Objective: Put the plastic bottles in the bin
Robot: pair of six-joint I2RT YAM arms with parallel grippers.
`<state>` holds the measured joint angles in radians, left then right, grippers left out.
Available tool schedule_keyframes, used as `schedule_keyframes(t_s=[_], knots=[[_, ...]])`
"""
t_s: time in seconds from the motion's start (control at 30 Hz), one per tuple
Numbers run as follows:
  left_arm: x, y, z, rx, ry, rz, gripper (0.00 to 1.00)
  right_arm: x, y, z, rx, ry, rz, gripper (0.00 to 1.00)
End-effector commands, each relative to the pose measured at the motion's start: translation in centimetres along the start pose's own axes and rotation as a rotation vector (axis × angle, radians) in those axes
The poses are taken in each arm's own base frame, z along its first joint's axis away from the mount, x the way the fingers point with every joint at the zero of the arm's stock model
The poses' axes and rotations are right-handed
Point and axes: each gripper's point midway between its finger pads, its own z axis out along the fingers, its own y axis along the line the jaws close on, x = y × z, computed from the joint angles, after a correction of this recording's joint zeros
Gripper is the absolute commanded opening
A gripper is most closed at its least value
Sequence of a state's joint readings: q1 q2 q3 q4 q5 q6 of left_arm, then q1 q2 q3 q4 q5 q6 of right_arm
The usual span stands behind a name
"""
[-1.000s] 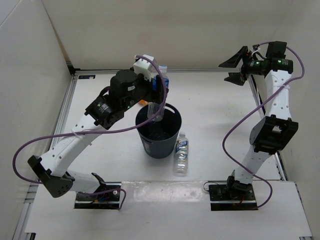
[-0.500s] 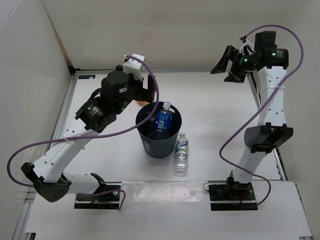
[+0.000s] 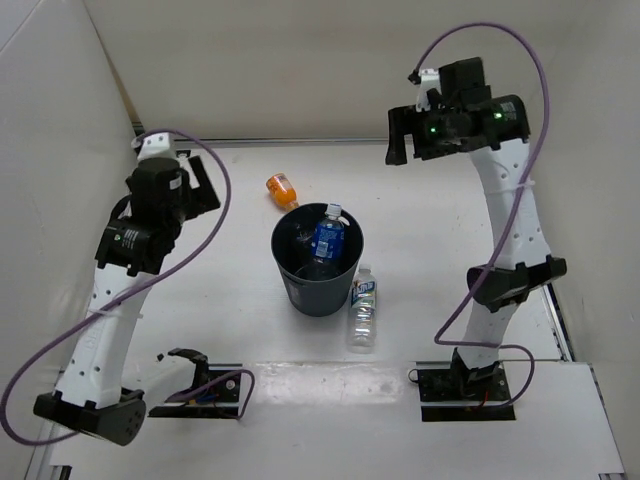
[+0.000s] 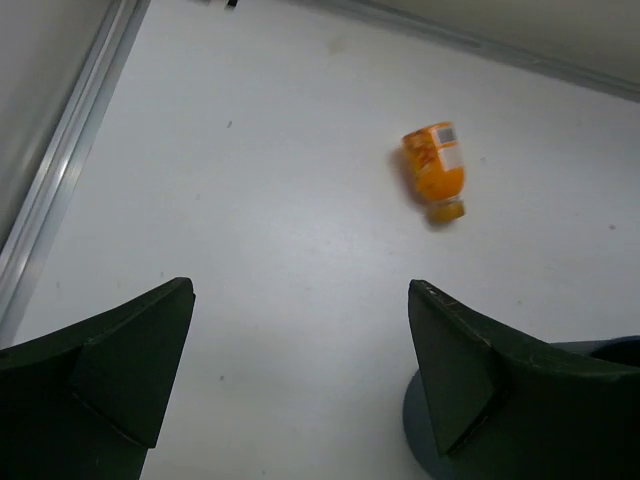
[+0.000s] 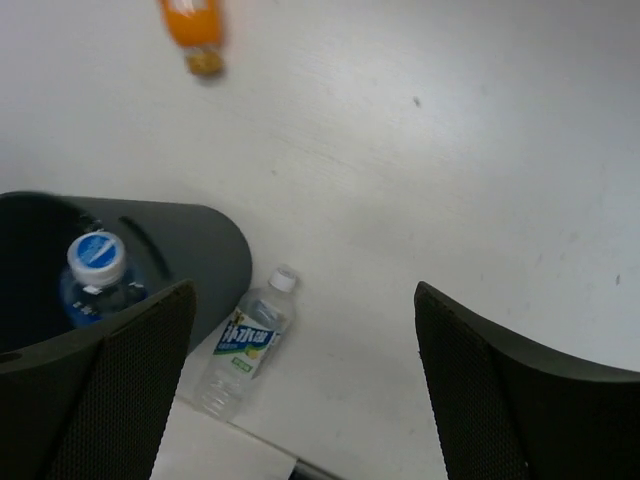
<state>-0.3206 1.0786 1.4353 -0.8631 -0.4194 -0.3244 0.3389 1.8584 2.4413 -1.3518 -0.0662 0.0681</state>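
The dark grey-blue bin point(image 3: 316, 298) stands mid-table. A blue-labelled bottle point(image 3: 326, 240) stands upright inside it, its cap point(image 5: 96, 256) showing in the right wrist view beside the bin's wall point(image 5: 195, 250). Something clear point(image 3: 303, 236) lies next to it in the bin. A white-blue labelled bottle point(image 3: 363, 310) point(image 5: 245, 345) lies on the table by the bin's right side. The short orange bottle point(image 3: 282, 190) point(image 4: 436, 172) point(image 5: 192, 25) lies behind the bin. My left gripper point(image 3: 198, 186) point(image 4: 300, 370) hangs open and empty at the left. My right gripper point(image 3: 400, 146) point(image 5: 300, 380) is open, high at the back right.
White walls close the table on the left, back and right, with a metal rail point(image 4: 60, 190) along the left edge. The bin's base point(image 4: 415, 452) shows by my left gripper's right finger. Purple cables loop from both arms.
The left gripper opened over the bin, the blue-labelled bottle dropped in, and the arm swung away left, uncovering the orange bottle. The right arm rose and turned its gripper leftward.
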Motion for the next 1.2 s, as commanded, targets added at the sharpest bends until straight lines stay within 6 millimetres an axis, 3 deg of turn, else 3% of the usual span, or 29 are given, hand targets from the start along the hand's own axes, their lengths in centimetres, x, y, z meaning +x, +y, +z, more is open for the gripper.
schedule_keyframes(t_s=[0.0,0.03,0.07,0.13,0.17,0.2,0.23,0.27,0.33,0.37,0.4,0.43,0.47,0.53,0.57,0.6,0.63,0.67,0.77,0.83,0.87,0.9,0.97,1.0,1.17], knots=[[4.7,4.5,0.2,-0.112,0.171,-0.147,0.99,-3.5,6.5,-10.6,-0.324,-0.325,-0.312,0.9],[5.2,3.2,-0.1,-0.02,0.211,-0.183,0.99,-3.7,5.6,-10.1,-0.227,-0.34,-0.375,0.9],[5.6,3.5,0.0,-0.014,0.227,-0.197,0.99,-5.6,5.9,-14.9,-0.146,-0.526,-0.399,0.9],[5.8,4.2,0.1,-0.024,0.224,-0.213,0.99,-3.3,5.0,-11.8,-0.104,-0.447,-0.348,0.9],[6.1,4.3,0.4,-0.026,0.227,-0.21,0.99,-4.0,4.6,-12.3,-0.116,-0.499,-0.299,0.9],[6.3,4.3,0.5,-0.028,0.231,-0.218,0.99,-2.6,-0.4,-9.7,-0.048,-0.419,-0.152,0.9],[6.5,4.2,0.5,-0.025,0.236,-0.221,0.99,-2.6,0.2,-9.8,-0.158,-0.429,-0.018,0.9],[6.9,4.2,0.7,-0.024,0.246,-0.226,0.99,-1.8,-0.7,-9.0,-0.255,-0.397,0.116,0.9],[7.1,4.1,0.7,-0.014,0.251,-0.226,0.99,-2.0,-1.8,-9.3,-0.222,-0.387,0.195,0.9],[7.3,3.9,0.8,-0.007,0.258,-0.224,0.99,-1.8,1.4,-9.3,-0.215,-0.379,-0.019,0.9],[7.2,4.0,0.4,0.0,0.247,-0.212,0.99,-2.8,-2.5,-12.2,0.207,-0.412,-0.241,0.9],[7.5,4.0,0.8,-0.005,0.265,-0.207,0.99,-1.9,6.2,-11.4,0.17,-0.426,-0.501,0.9],[7.6,4.1,0.8,-0.005,0.266,-0.207,0.99,-1.5,2.4,-10.7,0.495,-0.364,-0.564,0.9],[7.6,4.0,1.0,0.001,0.264,-0.21,0.99,0.0,2.4,-7.7,0.491,-0.34,-0.551,0.9],[7.9,3.8,1.1,0.006,0.276,-0.211,0.99,1.1,3.3,-6.3,0.406,-0.336,-0.457,0.9],[8.1,3.9,1.3,0.004,0.284,-0.207,0.99,2.1,3.1,-6.6,0.376,-0.328,-0.444,0.9],[8.0,3.9,1.3,0.004,0.285,-0.207,0.99,4.4,1.6,-4.4,0.389,-0.242,-0.442,0.9],[8.1,3.9,1.2,0.004,0.287,-0.203,0.99,5.2,1.3,-3.9,0.37,-0.225,-0.399,0.9],[8.5,4.0,1.3,-0.001,0.297,-0.193,0.99,8.9,-3.5,-3.2,0.413,-0.101,-0.218,0.9],[8.8,4.3,1.2,-0.01,0.3,-0.192,0.99,11.0,-4.3,-2.2,0.387,-0.054,-0.094,0.9],[8.9,4.3,1.1,-0.011,0.301,-0.191,0.99,12.1,-6.0,-1.9,0.411,-0.027,-0.032,0.9],[8.8,4.4,0.8,-0.013,0.293,-0.193,0.99,13.2,-4.7,-1.5,0.323,-0.017,0.027,0.9],[9.6,4.6,0.8,-0.021,0.31,-0.2,0.99,15.2,-5.2,-0.5,0.286,0.048,0.095,0.9],[9.8,4.7,0.5,-0.022,0.311,-0.205,0.99,15.9,-3.1,0.2,0.152,0.08,0.103,0.9],[11.7,4.9,0.4,-0.035,0.351,-0.218,0.99,19.4,-1.2,2.5,0.046,0.2,0.098,0.9]])
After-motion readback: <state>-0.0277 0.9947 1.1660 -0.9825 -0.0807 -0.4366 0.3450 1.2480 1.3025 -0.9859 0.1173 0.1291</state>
